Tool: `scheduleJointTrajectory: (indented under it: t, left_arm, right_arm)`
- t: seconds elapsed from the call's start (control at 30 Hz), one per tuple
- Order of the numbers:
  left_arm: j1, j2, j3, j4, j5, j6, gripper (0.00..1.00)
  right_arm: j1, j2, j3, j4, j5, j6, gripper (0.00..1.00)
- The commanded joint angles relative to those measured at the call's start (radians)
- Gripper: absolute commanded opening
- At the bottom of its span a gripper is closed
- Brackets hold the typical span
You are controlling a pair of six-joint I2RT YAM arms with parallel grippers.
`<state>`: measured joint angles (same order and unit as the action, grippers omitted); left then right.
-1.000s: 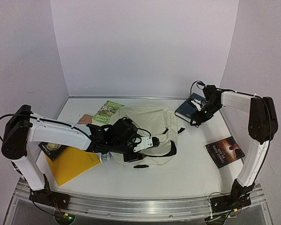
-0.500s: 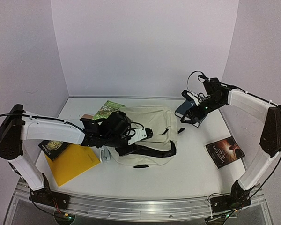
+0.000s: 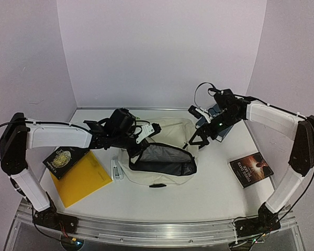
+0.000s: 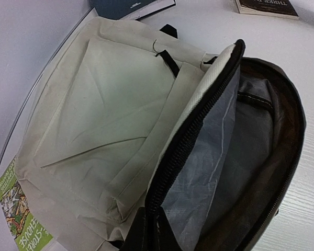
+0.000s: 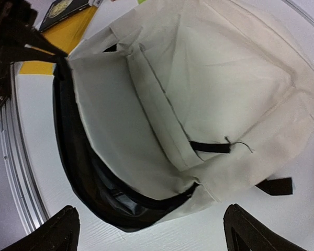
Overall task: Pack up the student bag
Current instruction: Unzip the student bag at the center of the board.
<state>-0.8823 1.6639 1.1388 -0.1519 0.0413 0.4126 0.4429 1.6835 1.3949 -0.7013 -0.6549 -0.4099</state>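
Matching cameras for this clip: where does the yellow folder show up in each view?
Top external: yellow folder in the lower left of the picture.
Left wrist: not in view.
Right wrist: yellow folder in the top left corner.
Shared landmark: the student bag, mouth open.

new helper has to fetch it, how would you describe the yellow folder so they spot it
Find the cream backpack in the middle. Left of it, toward the near edge, lies the yellow folder. It alone is plain bright yellow; the black book beside it has a gold emblem.

Bright, even light, soft shadows; wrist views perhaps slightly edge-distorted.
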Motion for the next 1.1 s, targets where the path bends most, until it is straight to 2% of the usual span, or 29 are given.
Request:
scheduleJointTrajectory:
  t: [0.0, 0.2, 0.27, 0.33, 0.4, 0.47, 0.5, 0.57, 0.63, 0.7, 0.83, 0.9, 1.07]
  left_arm:
    - [0.021, 0.019, 0.039, 0.078, 0.056, -0.014, 0.0]
    - [0.034, -0.011, 0.013, 0.126, 0.091, -0.032, 0.0]
    - [0.036, -0.018, 0.009, 0.129, 0.094, -0.038, 0.0]
    - [0.041, -0.026, 0.005, 0.135, 0.099, -0.048, 0.0]
    - [0.048, -0.039, -0.003, 0.141, 0.09, -0.072, 0.07]
    - [0.061, -0.061, -0.023, 0.148, 0.079, -0.11, 0.3]
    - [0.066, -0.071, -0.043, 0.151, 0.076, -0.131, 0.41]
    - [0.07, -0.106, -0.094, 0.192, 0.065, -0.167, 0.56]
    - [0.072, -0.139, -0.152, 0.209, 0.043, -0.2, 0.64]
    - [0.072, -0.163, -0.197, 0.222, 0.021, -0.232, 0.68]
    - [0.072, -0.2, -0.282, 0.259, -0.013, -0.282, 0.7]
    - [0.072, -0.207, -0.31, 0.284, -0.074, -0.296, 0.7]
    - [0.098, -0.197, -0.318, 0.33, -0.206, -0.315, 0.63]
  right_arm:
    - [0.087, 0.065, 0.026, 0.006, -0.011, 0.017, 0.94]
    - [0.121, 0.171, 0.109, 0.05, 0.026, 0.037, 0.93]
    - [0.147, 0.202, 0.129, 0.052, 0.029, 0.04, 0.85]
    - [0.164, 0.229, 0.15, 0.051, 0.043, 0.049, 0.6]
    - [0.166, 0.246, 0.182, 0.051, 0.063, 0.065, 0.25]
    - [0.166, 0.244, 0.212, 0.053, 0.094, 0.078, 0.03]
    - [0.167, 0.238, 0.226, 0.057, 0.107, 0.089, 0.0]
    - [0.166, 0.225, 0.248, 0.068, 0.139, 0.111, 0.0]
    - [0.165, 0.214, 0.263, 0.081, 0.167, 0.131, 0.0]
    - [0.165, 0.208, 0.275, 0.088, 0.185, 0.148, 0.0]
    - [0.163, 0.194, 0.289, 0.098, 0.198, 0.185, 0.0]
    - [0.163, 0.18, 0.288, 0.1, 0.203, 0.191, 0.0]
    - [0.152, 0.13, 0.283, 0.103, 0.235, 0.192, 0.0]
